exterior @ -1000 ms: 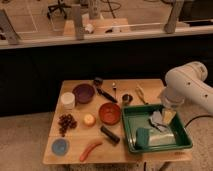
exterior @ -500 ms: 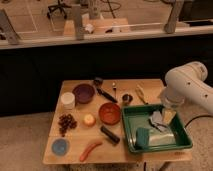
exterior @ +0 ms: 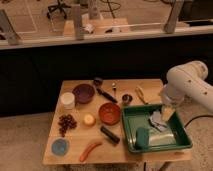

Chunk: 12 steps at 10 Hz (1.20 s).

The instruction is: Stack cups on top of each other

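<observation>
Stacking has not started. The gripper [exterior: 167, 114] hangs over the green tray [exterior: 160, 146] on the right, fingers spread, holding nothing. The light-blue cup [exterior: 60, 146] sits at the front left corner, well apart from the steel cup [exterior: 127, 98] beside the tray. One must go on the other. The room is dim; the wooden table [exterior: 107, 152] is crowded.

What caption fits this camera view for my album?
Robot's tool hovers over the green tray; steel cup and blue cup sit apart on the table.

steel cup [exterior: 127, 98] silver, dark inside; blue cup [exterior: 60, 146] light blue; tray [exterior: 145, 107] green; gripper [exterior: 167, 114] over tray pale yellow; arm [exterior: 187, 80] white.
</observation>
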Available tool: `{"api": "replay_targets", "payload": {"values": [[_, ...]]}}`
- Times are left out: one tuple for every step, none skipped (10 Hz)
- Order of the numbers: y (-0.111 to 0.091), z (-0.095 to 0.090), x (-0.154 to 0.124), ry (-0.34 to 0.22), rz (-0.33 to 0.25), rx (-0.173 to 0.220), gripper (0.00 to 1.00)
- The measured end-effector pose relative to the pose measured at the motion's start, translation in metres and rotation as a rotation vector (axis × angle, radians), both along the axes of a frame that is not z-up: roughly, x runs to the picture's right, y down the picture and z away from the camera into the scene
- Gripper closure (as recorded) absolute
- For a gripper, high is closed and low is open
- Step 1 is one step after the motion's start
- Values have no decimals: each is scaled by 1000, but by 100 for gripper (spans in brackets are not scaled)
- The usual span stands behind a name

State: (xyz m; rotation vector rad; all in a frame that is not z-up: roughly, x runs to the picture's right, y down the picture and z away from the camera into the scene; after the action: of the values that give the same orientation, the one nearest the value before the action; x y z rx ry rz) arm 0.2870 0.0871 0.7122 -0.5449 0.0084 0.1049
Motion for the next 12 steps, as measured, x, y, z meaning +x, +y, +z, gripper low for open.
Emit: {"api": "replay_targets", "payload": {"values": [[-11, 12, -1, -9, 6, 9, 20], [-31, 32, -4, -40, 10, 31, 20], [-43, 44, -10, -65, 11, 43, 20], [-51, 51, -17, -84, 13, 50, 20], [-53, 53, -16, -86, 13, 53, 20], [-53, 53, -15, -85, 15, 53, 20], [-52, 53, -14, -84, 17, 53, 20], [-52, 53, -14, -84, 16, 53, 20], [-54, 53, -18, -95, 13, 56, 20], [-55, 52, -24, -114, 13, 60, 20], [-55, 53, -30, -124, 12, 63, 20], [-57, 54, -48, -133, 12, 68, 20]]}}
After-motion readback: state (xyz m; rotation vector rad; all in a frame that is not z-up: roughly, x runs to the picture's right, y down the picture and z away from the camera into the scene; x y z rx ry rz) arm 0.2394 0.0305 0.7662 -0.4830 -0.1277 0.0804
